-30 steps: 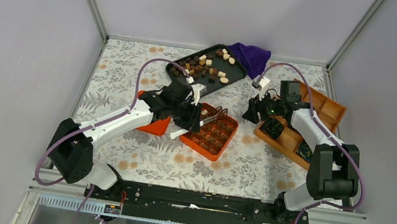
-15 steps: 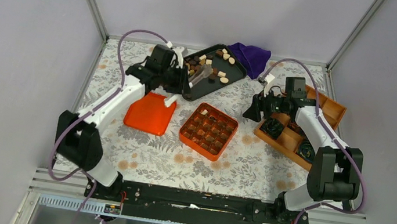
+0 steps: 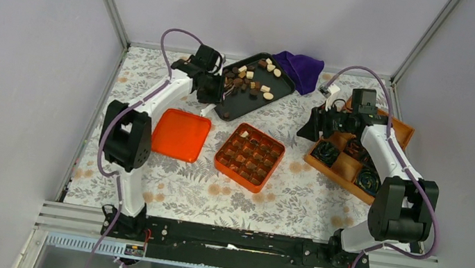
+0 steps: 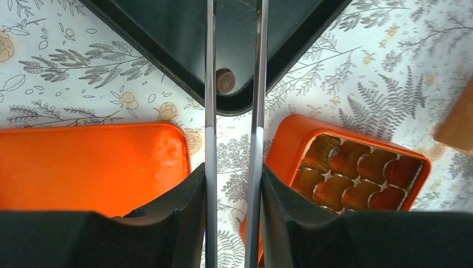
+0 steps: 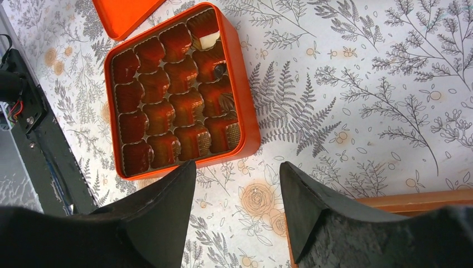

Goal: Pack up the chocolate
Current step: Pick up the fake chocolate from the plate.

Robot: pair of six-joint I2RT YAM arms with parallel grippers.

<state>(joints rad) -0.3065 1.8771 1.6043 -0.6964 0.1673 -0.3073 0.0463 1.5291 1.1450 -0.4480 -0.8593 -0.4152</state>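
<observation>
Now left gripper (image 4: pixel 234 22), narrowly open, holding metal tongs, reaches past chocolate (image 4: pixel 225 81) in tray (image 4: pixel 156 33) corner toward the others. Right gripper (image 5: pixel 237 184) partly open, empty.

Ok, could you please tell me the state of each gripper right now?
Left gripper: part open, its fingers closed on metal tongs that reach over the black tray.
Right gripper: open, holding nothing.

bright, even, soft light; faint shadows; mild sheen on the orange lid (image 4: pixel 89 164); wrist-view foregrounds blurred
</observation>
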